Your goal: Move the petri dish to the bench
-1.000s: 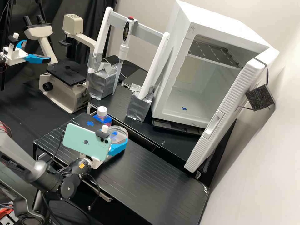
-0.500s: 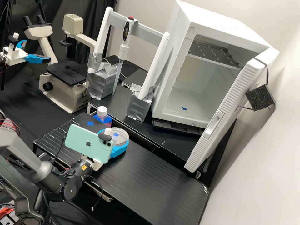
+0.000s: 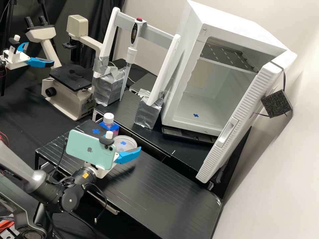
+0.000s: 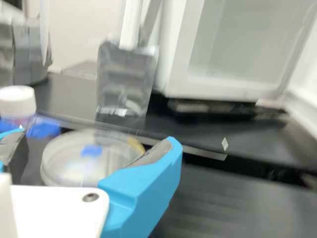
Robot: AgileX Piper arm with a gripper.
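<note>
The petri dish [image 3: 129, 142] was seen lying flat on the black surface [image 3: 166, 192], close to its far edge, with a blue mark showing through the clear plastic. The claw [image 3: 128, 156] was held open at the dish, its two blue fingers [image 4: 141, 191] spread well apart. In the wrist view the dish was framed between them, and nothing was gripped. In the high view one finger was seen along the near right side of the dish.

Just to the left of the dish and a little farther back, a bottle [image 3: 108, 119] with a white cap and pink contents was set in a blue holder [image 3: 115, 127]. A blue cross [image 3: 96, 131] was stuck to the surface left of the bottle. A phone [image 3: 89, 150] was mounted on the arm, near and left of the dish.

On the far side, a pipette [image 3: 132, 54] was hung upright from a white rack [image 3: 161, 35] whose feet were wrapped in silver tape. To the right of the rack stood a white incubator [image 3: 181, 63], its door [image 3: 244, 116] swung open; a metal shelf [image 3: 229, 54] was fitted inside. A microscope [image 3: 68, 99] was placed at the far left.
</note>
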